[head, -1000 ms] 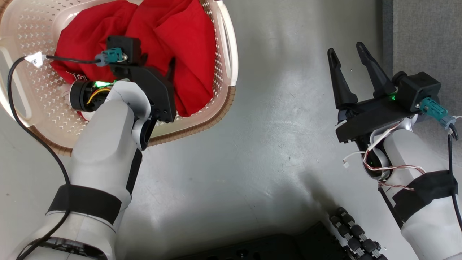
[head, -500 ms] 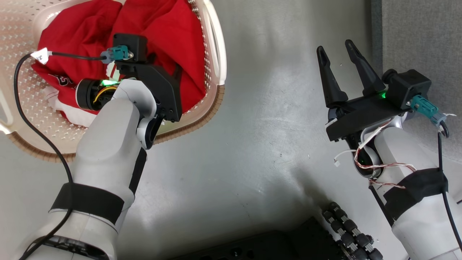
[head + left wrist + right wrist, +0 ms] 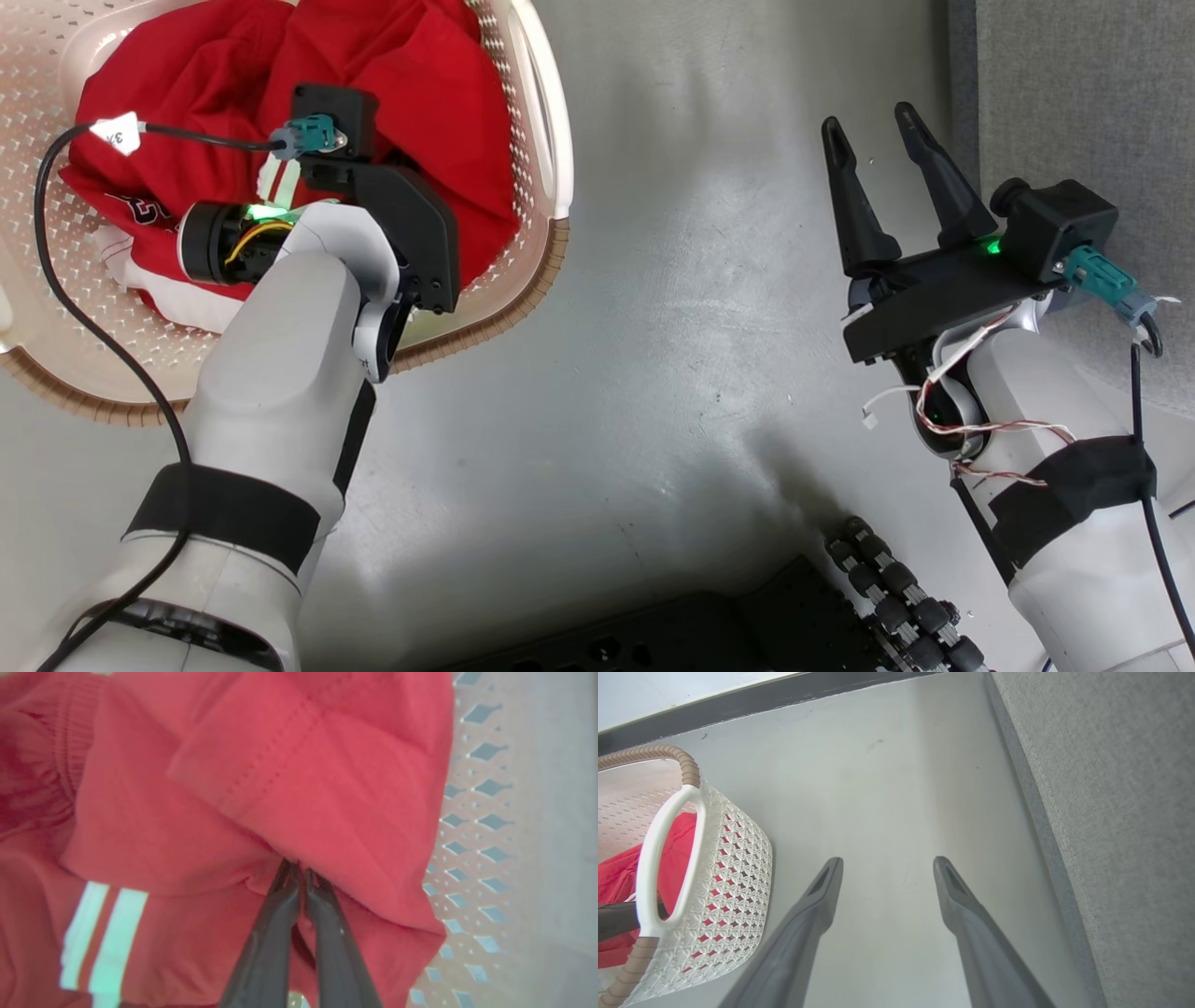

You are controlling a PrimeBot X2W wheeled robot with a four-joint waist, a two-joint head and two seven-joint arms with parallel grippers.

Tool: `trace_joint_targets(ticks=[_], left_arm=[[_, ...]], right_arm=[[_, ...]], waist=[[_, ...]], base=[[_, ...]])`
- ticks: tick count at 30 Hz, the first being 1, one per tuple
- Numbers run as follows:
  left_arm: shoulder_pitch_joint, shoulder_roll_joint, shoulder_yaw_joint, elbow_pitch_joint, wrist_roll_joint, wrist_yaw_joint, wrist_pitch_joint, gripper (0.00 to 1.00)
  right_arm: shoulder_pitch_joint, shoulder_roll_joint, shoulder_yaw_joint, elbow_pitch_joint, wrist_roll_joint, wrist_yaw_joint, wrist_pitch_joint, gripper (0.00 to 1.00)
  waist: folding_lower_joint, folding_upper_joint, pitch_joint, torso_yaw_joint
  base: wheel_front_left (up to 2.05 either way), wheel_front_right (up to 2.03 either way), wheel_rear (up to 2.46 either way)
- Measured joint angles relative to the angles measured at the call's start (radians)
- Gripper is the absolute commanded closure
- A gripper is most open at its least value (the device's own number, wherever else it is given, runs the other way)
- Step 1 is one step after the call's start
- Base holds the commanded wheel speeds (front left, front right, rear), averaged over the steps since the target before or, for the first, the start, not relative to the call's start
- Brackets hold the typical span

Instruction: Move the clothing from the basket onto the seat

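The clothing (image 3: 420, 84), bright red with white stripes, lies bunched in the cream perforated basket (image 3: 523, 308) at the upper left of the head view. My left arm reaches down into the basket. In the left wrist view my left gripper (image 3: 299, 870) is shut, pinching a fold of the red clothing (image 3: 303, 788) next to the basket wall (image 3: 472, 826). My right gripper (image 3: 868, 121) hovers open and empty over the floor, between the basket (image 3: 733, 858) and the grey seat (image 3: 1083, 84). The right gripper (image 3: 887, 863) has the seat (image 3: 1125, 788) to its right and the clothing (image 3: 616, 877) behind the basket wall.
Glossy grey floor (image 3: 700, 327) spans the gap between basket and seat. My black base with its roller wheel (image 3: 887, 597) sits at the bottom edge. A black cable with a white tag (image 3: 117, 133) loops over the basket. A dark baseboard (image 3: 784, 700) runs beyond.
My left gripper has closed on the red fabric inside the basket. The whole head picture has slid a little to the left, so the camera turned. The right gripper stays open.
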Motion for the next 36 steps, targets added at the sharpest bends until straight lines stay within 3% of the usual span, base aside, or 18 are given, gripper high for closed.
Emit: trace_joint_targets(ticks=[10,36], left_arm=[[-0.002,0.000,-0.006,0.005,-0.002,0.006,-0.065,1.00],[0.088,0.000,-0.030,-0.026,-0.054,-0.065,-0.258,1.00]], right_arm=[[0.001,-0.002,-0.031,0.010,-0.009,0.007,0.000,0.00],[0.019,-0.020,-0.067,0.036,-0.051,0.024,0.000,0.00]], waist=[[0.0000,0.0000,-0.026,0.009],[0.0000,0.0000,-0.183,0.066]], base=[[0.00,0.00,0.00],[0.00,0.00,0.00]])
